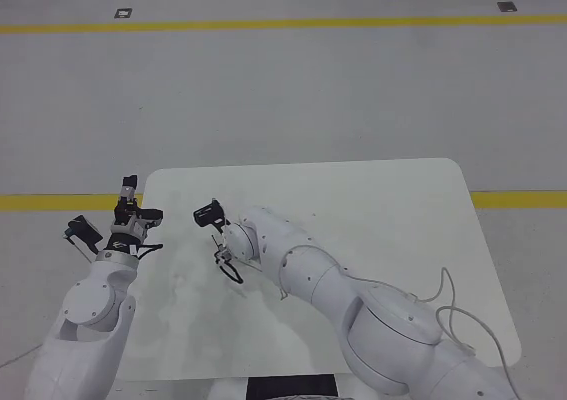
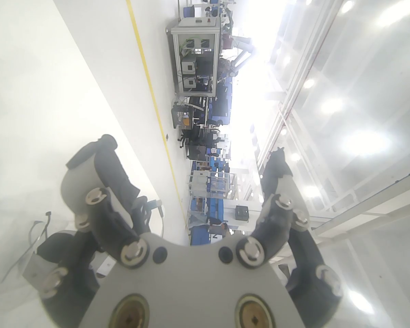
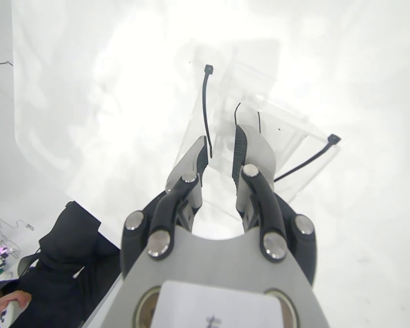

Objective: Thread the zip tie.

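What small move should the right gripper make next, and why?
Probably ease the right gripper down a little and shut it on the zip tie. The gripper stands open, and the tie's free end seems to lie inside its gap, not yet gripped.

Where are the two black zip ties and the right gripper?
zip tie by the gripper (image 3: 204,109): right wrist view, middle of its strap.
other zip tie (image 3: 305,162): right wrist view, middle of its strap.
right gripper (image 3: 221,135): right wrist view, midway between its fingertips.
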### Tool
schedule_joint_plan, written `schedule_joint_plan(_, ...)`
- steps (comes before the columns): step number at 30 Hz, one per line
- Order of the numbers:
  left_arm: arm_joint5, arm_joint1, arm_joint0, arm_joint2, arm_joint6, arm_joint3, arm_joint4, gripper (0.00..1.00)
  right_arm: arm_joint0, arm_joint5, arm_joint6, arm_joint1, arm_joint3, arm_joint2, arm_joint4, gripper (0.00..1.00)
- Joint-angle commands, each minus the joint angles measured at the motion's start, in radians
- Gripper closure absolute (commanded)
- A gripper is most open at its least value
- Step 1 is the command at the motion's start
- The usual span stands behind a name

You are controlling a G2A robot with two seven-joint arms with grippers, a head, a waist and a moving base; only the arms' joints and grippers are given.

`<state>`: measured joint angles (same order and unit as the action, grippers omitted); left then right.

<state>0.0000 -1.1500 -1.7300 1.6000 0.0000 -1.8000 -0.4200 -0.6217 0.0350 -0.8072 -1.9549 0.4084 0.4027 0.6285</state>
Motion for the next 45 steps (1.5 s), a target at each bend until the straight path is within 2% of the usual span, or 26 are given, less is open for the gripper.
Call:
schedule_joint_plan(1,0.0,0.0,0.0,0.0,0.0,0.0,0.0,0.0,0.001,-0.011,0.007,-0.005,-0.009,0.002,-0.001,0.81)
schedule_joint_plan(7,0.0,0.0,0.0,0.0,0.0,0.0,0.0,0.0,0.005,-0.031,0.013,-0.016,-0.03,0.006,0.003,0.81)
schedule_joint_plan(17,0.0,0.0,0.0,0.0,0.0,0.0,0.0,0.0,0.004,-0.016,0.0,-0.019,-0.041,0.002,0.007,0.87)
schedule_joint_plan(21,0.0,0.0,0.0,0.0,0.0,0.0,0.0,0.0,0.004,0.002,0.001,-0.02,-0.046,0.003,0.006,0.87)
schedule_joint_plan(30,0.0,0.0,0.0,0.0,0.0,0.0,0.0,0.0,0.002,-0.018,0.031,-0.018,-0.037,0.004,0.007,0.84)
schedule_joint_plan(45,0.0,0.0,0.0,0.0,0.0,0.0,0.0,0.0,0.004,-0.047,0.025,-0.021,-0.043,-0.007,0.021,0.81)
